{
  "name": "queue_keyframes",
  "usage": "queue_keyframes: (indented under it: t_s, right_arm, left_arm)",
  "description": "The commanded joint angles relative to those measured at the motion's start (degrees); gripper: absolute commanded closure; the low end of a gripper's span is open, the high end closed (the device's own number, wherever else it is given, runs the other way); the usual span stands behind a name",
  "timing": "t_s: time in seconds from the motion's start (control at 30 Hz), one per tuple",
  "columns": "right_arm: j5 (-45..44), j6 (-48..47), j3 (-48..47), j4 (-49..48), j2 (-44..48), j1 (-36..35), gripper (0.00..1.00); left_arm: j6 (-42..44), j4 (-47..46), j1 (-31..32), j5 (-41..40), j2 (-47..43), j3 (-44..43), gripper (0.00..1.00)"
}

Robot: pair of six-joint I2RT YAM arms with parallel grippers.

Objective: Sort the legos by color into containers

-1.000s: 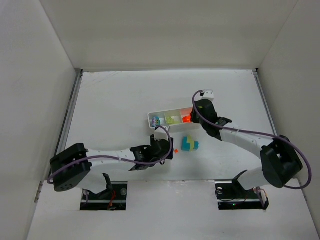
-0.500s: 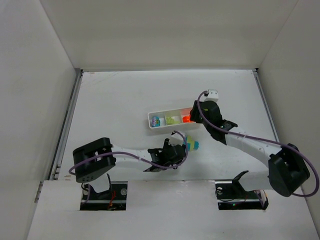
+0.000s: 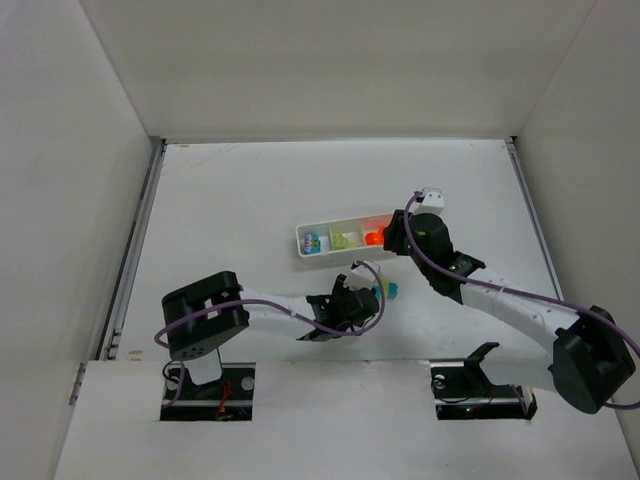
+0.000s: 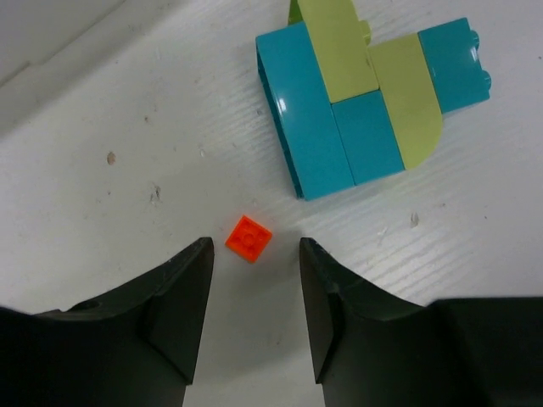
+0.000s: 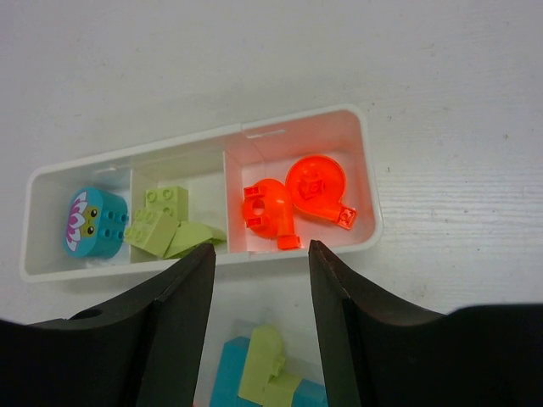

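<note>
No readable text, label, brand, number or sign on anything in view.

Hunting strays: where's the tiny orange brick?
Left wrist view: the orange brick sits on the table just ahead of the left gripper's open fingers, beside the teal-green cluster.

So the left white arm (image 3: 270, 308), purple cable looped along it, is stretched out low toward the right. Its black two-finger gripper (image 4: 254, 254) points down, jaws apart, nothing pinched. The right white arm (image 3: 500, 298) reaches up and left from its base, and its black gripper (image 5: 261, 263) is spread wide too, empty. From overhead the left fingertips look mostly hidden under the wrist.
</note>
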State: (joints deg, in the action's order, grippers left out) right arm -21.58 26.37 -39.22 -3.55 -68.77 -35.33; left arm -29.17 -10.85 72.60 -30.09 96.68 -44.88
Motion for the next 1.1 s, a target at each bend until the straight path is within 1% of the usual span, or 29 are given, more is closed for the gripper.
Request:
queue_keyframes:
  t_s: [0.0, 0.17, 0.47, 0.73, 0.87, 1.07]
  right_arm:
    - [0.2, 0.7, 0.3, -3.1, 1.5, -0.3, 0.46]
    - [0.2, 0.7, 0.3, -3.1, 0.7, -0.5, 0.46]
    - [0.2, 0.8, 0.3, -3.1, 0.5, -0.3, 0.46]
    - [0.2, 0.9, 0.3, -3.1, 0.6, -0.5, 0.46]
    - [0.1, 1.1, 0.9, -3.1, 2.0, -0.3, 0.46]
    - [-1.3, 2.6, 2.0, -2.3, 4.3, -0.1, 0.45]
  left_arm:
    - [2.4, 0.0, -0.4, -0.9, 1.1, -2.3, 0.58]
    - [3.8, 0.0, -0.6, -1.4, 2.0, -2.6, 0.60]
    - [4.6, 1.1, 0.0, -0.9, 2.0, -2.4, 0.73]
    - [4.0, 2.1, 0.0, -0.9, 1.0, -1.4, 0.83]
    - [3.8, 1.7, 0.0, -1.7, -2.2, -0.2, 0.86]
    - [3.7, 2.3, -2.1, -2.3, -11.6, 0.9, 0.86]
